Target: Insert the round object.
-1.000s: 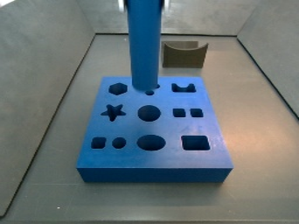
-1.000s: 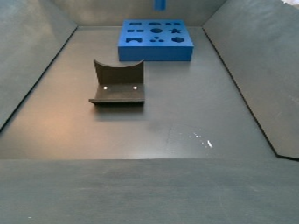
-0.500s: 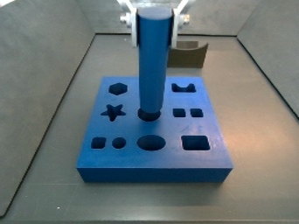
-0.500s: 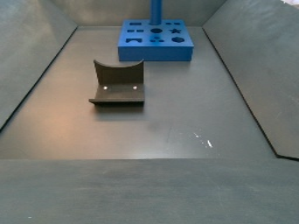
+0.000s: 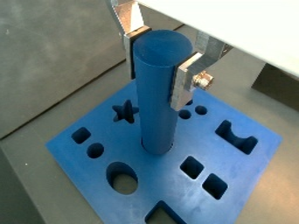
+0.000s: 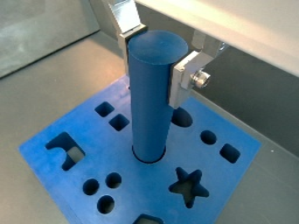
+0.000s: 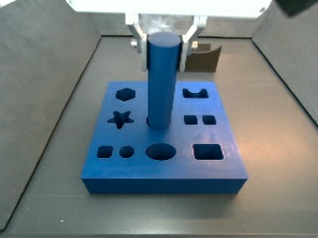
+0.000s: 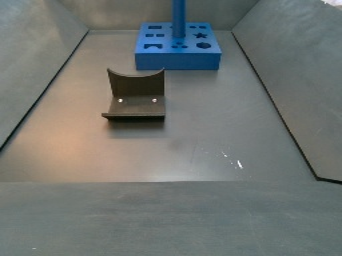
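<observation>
The round object is a tall blue cylinder (image 5: 160,96). It stands upright with its lower end in the round middle hole of the blue block (image 5: 263,166). It shows in both wrist views (image 6: 155,96) and both side views (image 7: 161,79) (image 8: 178,12). My gripper (image 5: 158,61) is over the block, with a silver finger on each side of the cylinder's top and the pads pressed against it. The gripper also shows in a wrist view (image 6: 158,57) and a side view (image 7: 163,45).
The blue block (image 7: 162,181) has several other shaped holes, among them a star (image 7: 121,119), a hexagon (image 7: 125,93) and an oval (image 7: 159,152). The dark fixture (image 8: 134,95) stands on the floor apart from the block, also in a side view (image 7: 199,58). Grey walls ring the floor.
The cylinder moved from over the block's middle round hole down into it. The gripper has come down into the side view.
</observation>
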You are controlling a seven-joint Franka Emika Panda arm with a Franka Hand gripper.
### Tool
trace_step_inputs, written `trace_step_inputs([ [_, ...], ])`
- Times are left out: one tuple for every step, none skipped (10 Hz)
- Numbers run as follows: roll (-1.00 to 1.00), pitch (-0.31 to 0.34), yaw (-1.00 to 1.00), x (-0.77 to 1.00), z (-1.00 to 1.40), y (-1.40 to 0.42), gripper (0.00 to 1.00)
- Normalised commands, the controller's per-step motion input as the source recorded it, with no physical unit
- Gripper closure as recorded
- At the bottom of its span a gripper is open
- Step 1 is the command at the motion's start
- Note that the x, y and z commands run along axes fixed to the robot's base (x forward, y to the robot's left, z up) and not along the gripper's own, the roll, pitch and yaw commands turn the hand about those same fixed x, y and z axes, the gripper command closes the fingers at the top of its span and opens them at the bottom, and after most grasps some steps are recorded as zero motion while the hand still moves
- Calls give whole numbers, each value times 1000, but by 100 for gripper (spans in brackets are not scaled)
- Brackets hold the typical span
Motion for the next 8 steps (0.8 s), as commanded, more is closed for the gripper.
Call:
trace_step_inputs([
  [-83,0,-3,29,-277,66,100],
  [-54,0,0,9,-303,57,100],
  [-14,0,0,43,-391,54,100],
  [0,37,-11,111,-414,94,100],
  [0,40,-29,143,-429,89,100],
  [-84,0,-60,86,-326,0,100],
  [-146,-47,-26,17,-289,0,100],
  [-23,0,0,14,-6,0,100],
])
